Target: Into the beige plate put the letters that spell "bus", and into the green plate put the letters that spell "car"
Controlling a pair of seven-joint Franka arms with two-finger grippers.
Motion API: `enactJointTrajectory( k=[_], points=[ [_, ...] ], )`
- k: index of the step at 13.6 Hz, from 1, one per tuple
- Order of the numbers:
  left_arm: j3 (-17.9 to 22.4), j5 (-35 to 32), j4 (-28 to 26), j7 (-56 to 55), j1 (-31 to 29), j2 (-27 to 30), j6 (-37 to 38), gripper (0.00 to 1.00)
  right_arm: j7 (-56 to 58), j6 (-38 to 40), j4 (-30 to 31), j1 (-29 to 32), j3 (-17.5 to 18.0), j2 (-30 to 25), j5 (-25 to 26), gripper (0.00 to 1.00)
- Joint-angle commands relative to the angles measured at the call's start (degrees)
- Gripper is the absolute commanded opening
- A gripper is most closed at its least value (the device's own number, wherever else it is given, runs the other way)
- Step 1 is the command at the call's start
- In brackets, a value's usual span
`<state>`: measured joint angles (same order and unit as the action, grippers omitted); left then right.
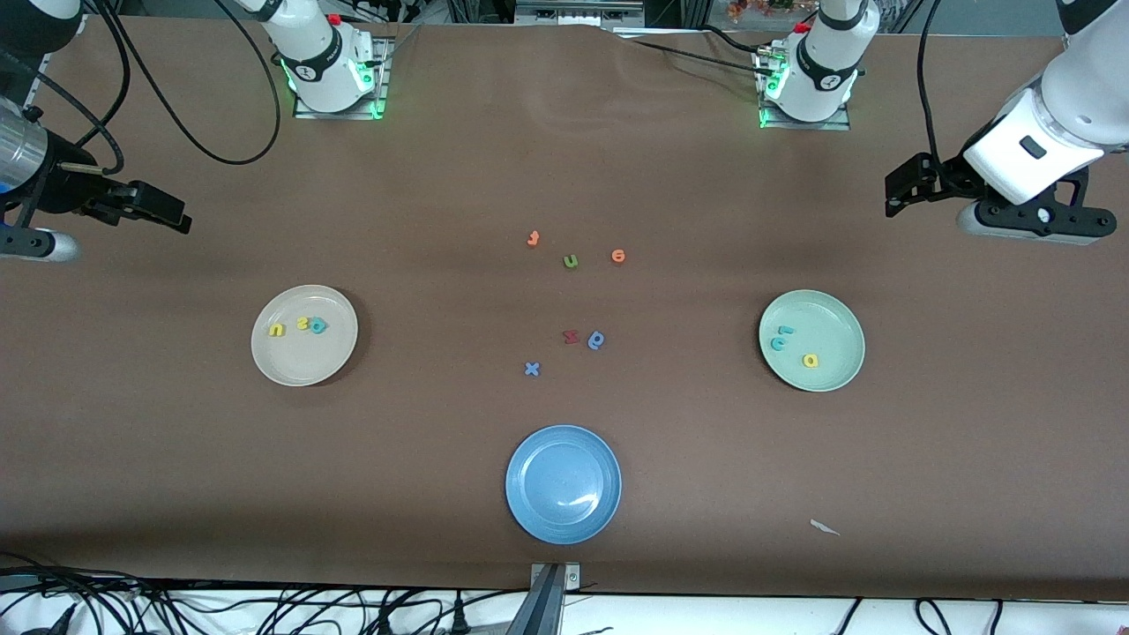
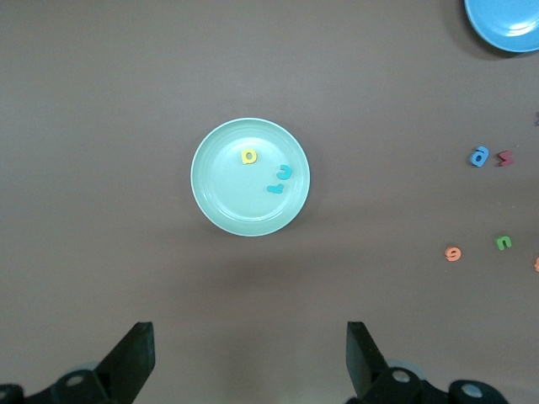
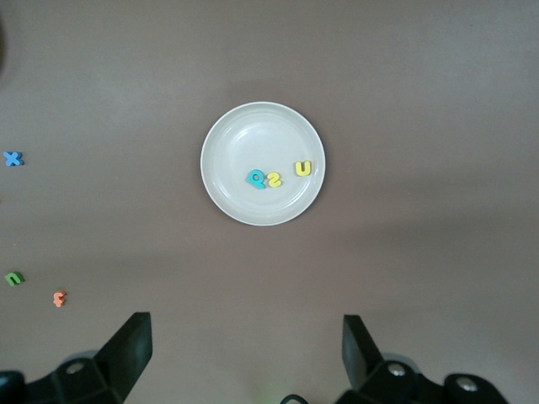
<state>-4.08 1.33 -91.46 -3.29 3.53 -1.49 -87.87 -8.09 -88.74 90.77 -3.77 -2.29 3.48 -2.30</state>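
From where I'm sitting, both arms are just waiting off at the ends of the table (image 1: 564, 159). The left hand (image 2: 248, 362) is hanging up in the air over bare table at its own end, fingers spread wide and gripping nothing. The right hand (image 3: 244, 358) is doing the same at its end, released and empty.

The beige plate (image 1: 291, 366) is sitting toward the right arm's end, and I'm seeing the yellow u (image 1: 277, 330), yellow s (image 1: 302, 324) and teal b (image 1: 317, 326) lying in it in a row (s and b are touching). The green plate (image 1: 829, 375) is sitting toward the left arm's end, holding the teal c (image 1: 778, 343), teal r (image 1: 788, 332) and yellow a (image 1: 810, 360).

Out in the middle I'm still looking at loose letters: an orange f (image 1: 533, 238), an olive-green u (image 1: 571, 261), an orange round letter (image 1: 618, 256), a red letter (image 1: 571, 336) beside a blue round letter (image 1: 596, 339), and a blue x (image 1: 531, 369). The blue plate (image 1: 529, 511) is sitting nearest the front camera.
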Motion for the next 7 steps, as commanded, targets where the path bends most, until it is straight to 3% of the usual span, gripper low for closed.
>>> enactJointTrajectory(
  k=[1,7],
  points=[
    [0.0,-0.1,3.2,-0.4,-0.3,-2.7,0.2,1.0,1.6,0.8,0.0,-0.1,-0.2,-0.4,0.6,1.0],
    [-0.2,-1.2,2.9,4.3,-1.0,-0.5,-0.7,1.0,2.0,0.8,0.1,0.0,-0.2,-0.4,0.7,1.0]
  ],
)
